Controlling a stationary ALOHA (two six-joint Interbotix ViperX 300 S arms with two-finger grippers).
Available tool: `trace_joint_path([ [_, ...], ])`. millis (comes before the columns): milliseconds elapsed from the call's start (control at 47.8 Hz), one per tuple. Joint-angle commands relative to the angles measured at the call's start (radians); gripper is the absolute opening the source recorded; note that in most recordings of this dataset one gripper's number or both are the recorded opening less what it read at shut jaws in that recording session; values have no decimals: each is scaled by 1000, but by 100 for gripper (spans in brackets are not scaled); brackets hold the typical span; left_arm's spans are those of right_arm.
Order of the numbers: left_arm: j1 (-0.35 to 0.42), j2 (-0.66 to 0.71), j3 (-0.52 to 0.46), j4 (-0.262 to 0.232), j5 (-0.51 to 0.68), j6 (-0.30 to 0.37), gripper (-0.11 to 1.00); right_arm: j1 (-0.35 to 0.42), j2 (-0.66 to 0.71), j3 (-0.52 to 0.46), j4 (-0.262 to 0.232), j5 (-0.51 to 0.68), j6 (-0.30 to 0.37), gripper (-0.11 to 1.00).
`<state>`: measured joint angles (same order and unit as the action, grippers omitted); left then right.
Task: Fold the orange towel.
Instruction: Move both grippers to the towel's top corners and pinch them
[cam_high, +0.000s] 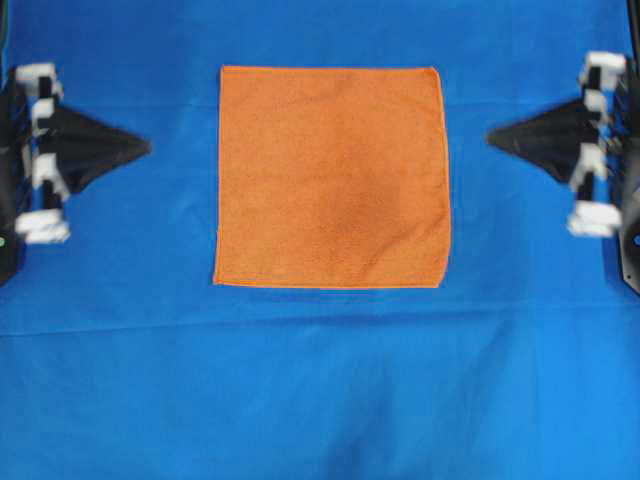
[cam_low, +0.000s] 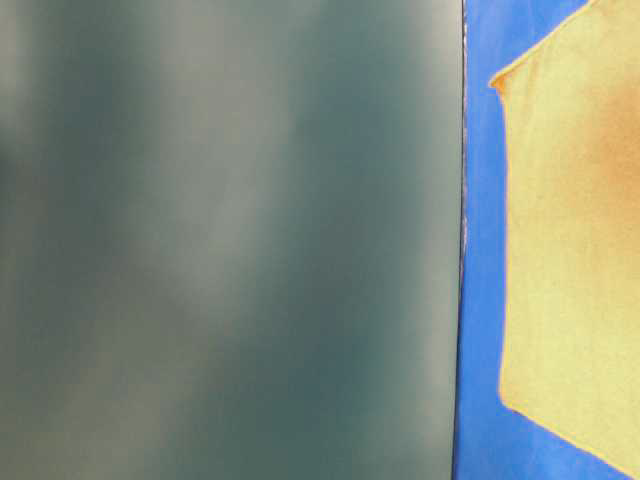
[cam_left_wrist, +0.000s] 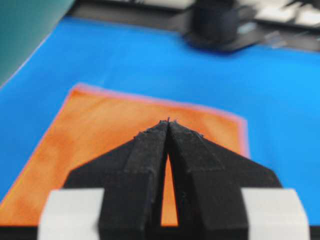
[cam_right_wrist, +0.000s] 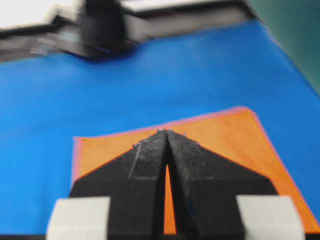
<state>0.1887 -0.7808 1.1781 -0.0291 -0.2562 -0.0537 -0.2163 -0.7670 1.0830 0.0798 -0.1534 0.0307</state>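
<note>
The orange towel (cam_high: 332, 178) lies flat and unfolded in the middle of the blue cloth, a square with a stitched hem. My left gripper (cam_high: 146, 147) hovers to the left of it, tips touching, shut on nothing. On the opposite side my right gripper (cam_high: 490, 137) is likewise shut and empty, apart from the towel's right edge. In the left wrist view the towel (cam_left_wrist: 105, 145) spreads beyond the shut left gripper (cam_left_wrist: 168, 121). The right wrist view shows the towel (cam_right_wrist: 235, 140) behind the shut right gripper (cam_right_wrist: 168, 131). At table level only part of the towel (cam_low: 575, 250) shows.
A blue cloth (cam_high: 320, 390) covers the whole table. A blurred grey-green panel (cam_low: 230, 240) fills the left of the table-level view. The far arm's dark base (cam_left_wrist: 215, 25) stands at the table's edge in the left wrist view, and the other base (cam_right_wrist: 102, 27) in the right wrist view.
</note>
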Motion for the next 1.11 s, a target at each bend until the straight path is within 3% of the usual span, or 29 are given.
trace_joint_path([
  [0, 64, 61, -32, -2, -11, -5, 0, -78, 63, -28, 20, 2, 2, 0],
  [84, 132, 140, -41, -2, -20, -6, 3, -141, 132, -38, 29, 11, 2, 0],
  [188, 193, 233, -57, 0, -37, -6, 24, -206, 235, -66, 31, 14, 2, 4],
  [356, 270, 405, -100, -3, -78, -6, 75, -272, 397, -104, 29, 6, -2, 53],
  [439, 291, 485, -124, -2, -104, -5, 90, -302, 474, -120, 28, -6, -3, 64],
  [732, 360, 770, -202, -2, -212, 12, 90, -376, 693, -166, 20, -86, -15, 59],
  [1088, 420, 960, -276, 0, -235, 15, 89, -420, 844, -195, 12, -137, -23, 58],
])
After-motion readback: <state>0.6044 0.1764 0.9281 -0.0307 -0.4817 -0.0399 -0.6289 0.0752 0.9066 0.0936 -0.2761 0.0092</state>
